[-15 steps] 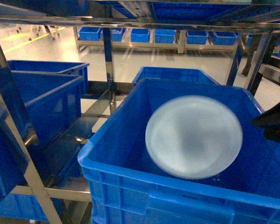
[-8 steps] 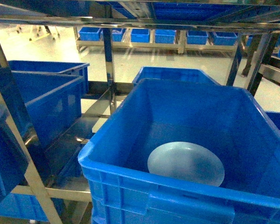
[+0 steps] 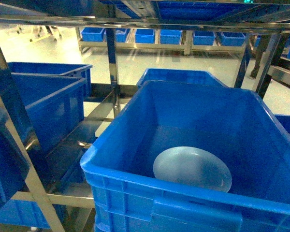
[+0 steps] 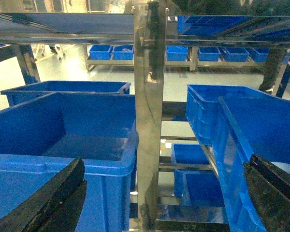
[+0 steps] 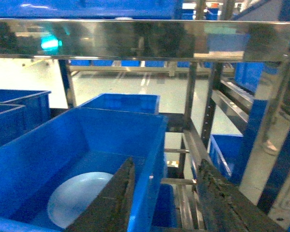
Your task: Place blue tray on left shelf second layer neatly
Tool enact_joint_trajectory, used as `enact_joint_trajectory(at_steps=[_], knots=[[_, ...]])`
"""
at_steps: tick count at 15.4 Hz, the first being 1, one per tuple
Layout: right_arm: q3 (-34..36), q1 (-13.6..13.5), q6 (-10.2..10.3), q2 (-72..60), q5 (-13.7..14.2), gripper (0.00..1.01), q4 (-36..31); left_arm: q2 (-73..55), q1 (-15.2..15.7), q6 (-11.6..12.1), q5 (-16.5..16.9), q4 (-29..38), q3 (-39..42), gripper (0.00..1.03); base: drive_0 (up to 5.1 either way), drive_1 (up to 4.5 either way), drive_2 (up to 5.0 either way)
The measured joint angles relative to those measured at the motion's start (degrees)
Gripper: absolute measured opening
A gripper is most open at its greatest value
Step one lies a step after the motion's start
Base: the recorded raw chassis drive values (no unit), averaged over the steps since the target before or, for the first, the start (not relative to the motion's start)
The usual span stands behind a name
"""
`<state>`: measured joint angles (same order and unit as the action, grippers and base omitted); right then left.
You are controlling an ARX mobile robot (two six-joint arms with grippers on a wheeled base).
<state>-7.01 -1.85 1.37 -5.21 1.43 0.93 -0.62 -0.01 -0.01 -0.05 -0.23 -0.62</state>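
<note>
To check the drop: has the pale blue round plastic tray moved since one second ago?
Yes. The pale blue round plastic tray went down, from near the deep blue crate's rim onto its floor.

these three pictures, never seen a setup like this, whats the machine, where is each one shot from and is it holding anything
It is a wheeled robot with two arms, each ending in a two-fingered gripper. The head camera looks down at a steel shelf loaded with blue crates. A pale blue tray lies flat on the floor of the nearest crate. The other two pictures come from cameras on the wrists. The dark shapes at their lower edges are the left gripper and the right gripper, both with fingers spread and nothing between them. The right wrist camera also looks into the crate with the tray.
</note>
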Motion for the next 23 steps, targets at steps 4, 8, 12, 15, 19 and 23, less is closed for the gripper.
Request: enact_joint_trajectory(at_steps=[4, 8, 12, 15, 19, 23], knots=[[2.8, 1.9, -1.1, 1.5, -1.4, 0.02, -0.2, 0.0, 0.0, 0.0, 0.1, 0.0, 0.0, 0.98, 0.0, 0.00, 0.0], [4.1, 1.9, -1.1, 2.5, -1.4, 0.02, -0.5, 0.0, 0.0, 0.0, 0.0, 0.0, 0.0, 0.98, 0.0, 0.00, 0.0], [6.2, 1.9, -1.2, 4.9, -1.5, 0.02, -0.9, 0.0, 0.0, 0.0, -0.1, 0.0, 0.0, 0.98, 0.0, 0.00, 0.0], [6.2, 1.9, -1.2, 4.9, -1.5, 0.02, -0.7, 0.0, 0.0, 0.0, 0.0, 0.0, 0.0, 0.98, 0.0, 0.00, 0.0], [6.2, 1.9, -1.2, 4.9, -1.5, 0.36, -0.6, 0.0, 0.0, 0.0, 0.0, 0.0, 0.0, 0.98, 0.0, 0.00, 0.0], [6.2, 1.9, -1.2, 4.9, -1.5, 0.84, -0.6, 0.0, 0.0, 0.0, 0.0, 0.0, 0.0, 0.98, 0.0, 0.00, 0.0]])
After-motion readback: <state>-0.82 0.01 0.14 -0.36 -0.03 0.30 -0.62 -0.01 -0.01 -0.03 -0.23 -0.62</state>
